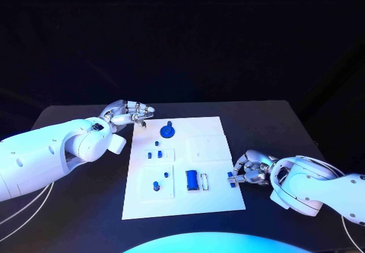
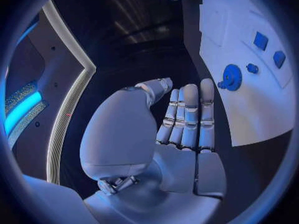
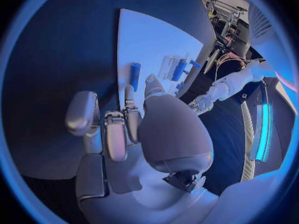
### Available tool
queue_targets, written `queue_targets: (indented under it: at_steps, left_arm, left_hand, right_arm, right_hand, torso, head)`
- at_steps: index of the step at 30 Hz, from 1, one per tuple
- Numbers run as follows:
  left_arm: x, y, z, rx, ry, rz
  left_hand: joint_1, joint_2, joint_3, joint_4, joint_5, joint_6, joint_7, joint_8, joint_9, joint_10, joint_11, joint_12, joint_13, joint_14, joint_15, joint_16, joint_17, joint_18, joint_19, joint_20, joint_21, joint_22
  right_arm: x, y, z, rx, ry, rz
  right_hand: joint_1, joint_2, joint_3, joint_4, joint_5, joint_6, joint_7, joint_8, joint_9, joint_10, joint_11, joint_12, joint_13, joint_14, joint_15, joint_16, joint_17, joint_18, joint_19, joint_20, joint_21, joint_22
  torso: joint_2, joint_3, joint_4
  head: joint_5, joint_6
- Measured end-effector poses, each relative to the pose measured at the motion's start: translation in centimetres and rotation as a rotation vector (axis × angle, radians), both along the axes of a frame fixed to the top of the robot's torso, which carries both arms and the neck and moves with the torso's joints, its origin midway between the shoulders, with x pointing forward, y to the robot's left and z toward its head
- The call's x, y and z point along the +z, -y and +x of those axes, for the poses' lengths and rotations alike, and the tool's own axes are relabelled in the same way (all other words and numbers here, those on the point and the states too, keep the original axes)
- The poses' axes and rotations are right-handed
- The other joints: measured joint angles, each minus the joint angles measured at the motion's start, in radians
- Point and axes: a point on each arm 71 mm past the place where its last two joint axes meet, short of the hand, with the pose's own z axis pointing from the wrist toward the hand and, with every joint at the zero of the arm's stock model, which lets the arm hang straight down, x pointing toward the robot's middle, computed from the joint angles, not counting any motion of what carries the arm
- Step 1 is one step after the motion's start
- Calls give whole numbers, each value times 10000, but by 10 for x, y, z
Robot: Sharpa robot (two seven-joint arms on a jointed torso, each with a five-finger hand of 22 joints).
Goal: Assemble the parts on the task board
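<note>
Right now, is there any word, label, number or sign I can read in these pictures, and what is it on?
None can be read.
The task board is plain white, with no print to be seen.
The blue parts bear no marks.
Neither the left hand nor the right hand shows a label.

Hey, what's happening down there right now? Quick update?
Left hand open, at task board far corner. Right hand pinching a small blue part at board's edge. Nothing in the way.
</note>
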Motion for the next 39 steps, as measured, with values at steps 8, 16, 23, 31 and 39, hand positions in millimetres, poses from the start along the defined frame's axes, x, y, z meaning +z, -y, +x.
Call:
queue_targets:
  at_steps: [8,16,23,31,39]
  left_arm:
    - [0,-1,0,16,-4,6]
    - [0,-2,0,34,-6,13]
    - [0,-3,0,43,-7,16]
    - [0,-4,-1,61,-11,25]
    - [0,-3,-1,57,-11,23]
  left_hand:
    - [0,0,0,0,0,1,-1,0,0,0,0,0,0,0,0,0,0,0,0,0,0,0]
    - [0,0,0,0,0,1,-1,0,-1,0,0,0,1,0,0,0,1,1,0,0,0,1]
    - [0,0,0,-1,0,-42,3,0,-1,0,0,0,2,0,0,0,-2,0,0,0,0,-3]
    - [0,0,0,-1,0,-70,0,0,-1,0,0,0,2,0,0,0,-9,0,0,0,0,-10]
    - [0,0,1,-1,0,-70,0,0,-2,0,0,0,1,1,0,13,-9,0,0,0,0,-10]
  right_arm:
    - [-4,-3,-1,306,249,-406]
    - [-6,-9,1,789,763,-934]
    - [-7,-21,3,1208,1150,-1175]
    - [-7,-28,4,1573,1483,-1416]
    - [-5,-35,4,1977,1768,-1570]
  right_hand:
    - [0,0,0,0,0,72,0,1,21,0,0,8,-2,0,0,0,-1,0,0,0,9,15]
    - [-1,1,0,0,0,157,-40,117,87,0,0,8,-7,0,0,0,-2,1,0,0,39,40]
    - [-3,2,0,0,0,239,-56,149,87,39,-39,8,-6,0,0,0,-2,2,0,0,39,39]
    - [382,-119,349,-44,-1,283,-66,135,88,66,-70,19,28,0,-81,0,-3,2,38,-39,38,62]
    - [1745,-878,2597,64,52,437,43,-408,3,-89,-91,-269,-37,-15,-93,0,-4,4,-18,-95,-79,127]
  torso:
    - [-2,2,0]
    - [-3,5,-5]
    - [0,9,-4]
    - [1,8,-5]
    - [-6,2,-5]
  head:
    - [26,-16]
    - [39,-31]
    - [54,-48]
    - [46,-64]
    - [40,-53]
